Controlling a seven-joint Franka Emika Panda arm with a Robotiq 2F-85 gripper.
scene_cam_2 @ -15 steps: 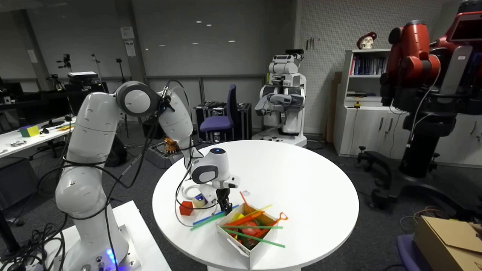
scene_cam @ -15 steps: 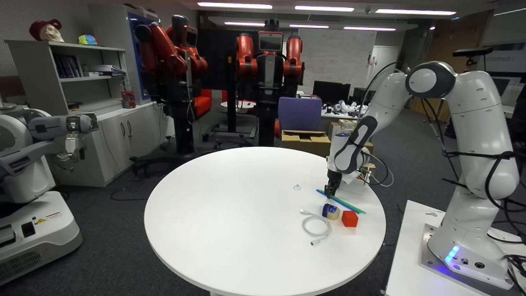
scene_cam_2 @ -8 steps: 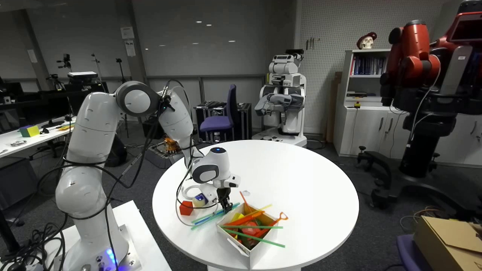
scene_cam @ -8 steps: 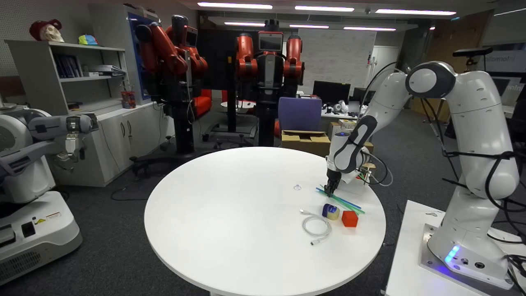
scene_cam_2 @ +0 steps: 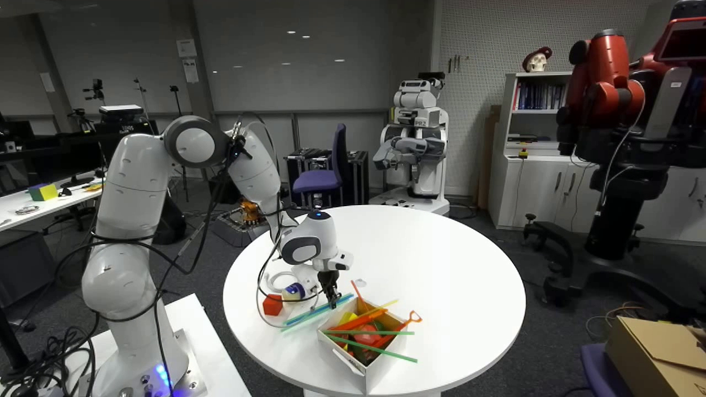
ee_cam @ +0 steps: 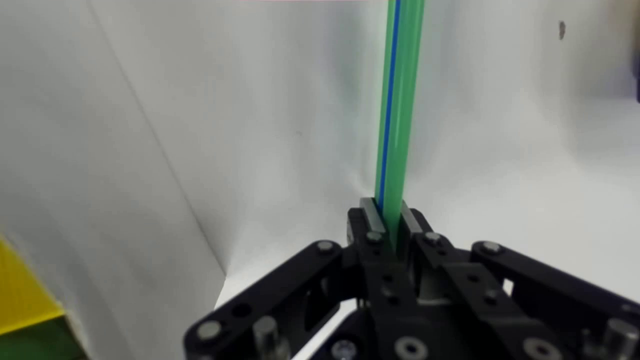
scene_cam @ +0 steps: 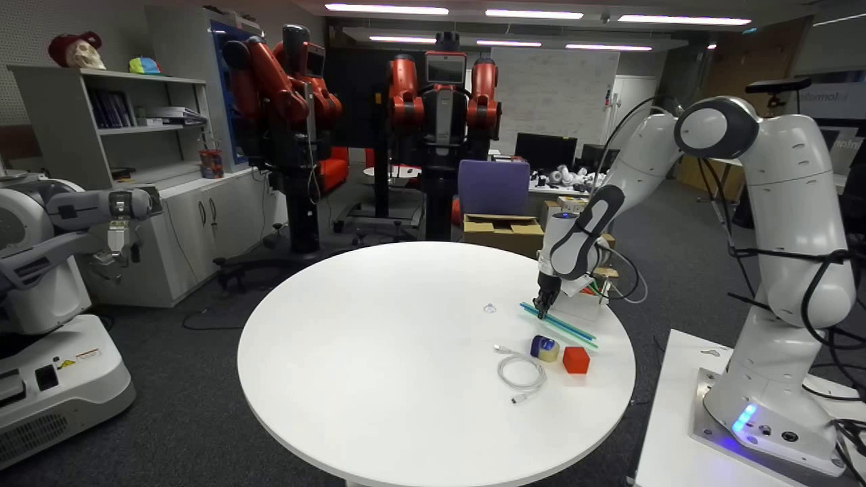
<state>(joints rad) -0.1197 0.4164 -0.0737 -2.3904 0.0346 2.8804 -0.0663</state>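
Long thin green and blue plastic sticks [ee_cam: 406, 100]: in the wrist view they run bunched together into the black two-finger gripper [ee_cam: 390, 215], pads clenched on them; bundled, I'd guess, so one pinch takes the lot. In an exterior view, grip's off-centre, most length on the same side as the red cube [scene_cam: 576, 360]; can't tell from here if far tips touch the round white table [scene_cam: 379, 352]. In an exterior view, white cardboard box [scene_cam_2: 379, 376] just beside the gripper.

Green and blue straws [ee_cam: 403, 100], thin and straight, are clamped together nearer one end by the gripper [ee_cam: 391, 215], the blue flanked by green. In both exterior views they are held beside the white box [scene_cam_2: 380, 372].
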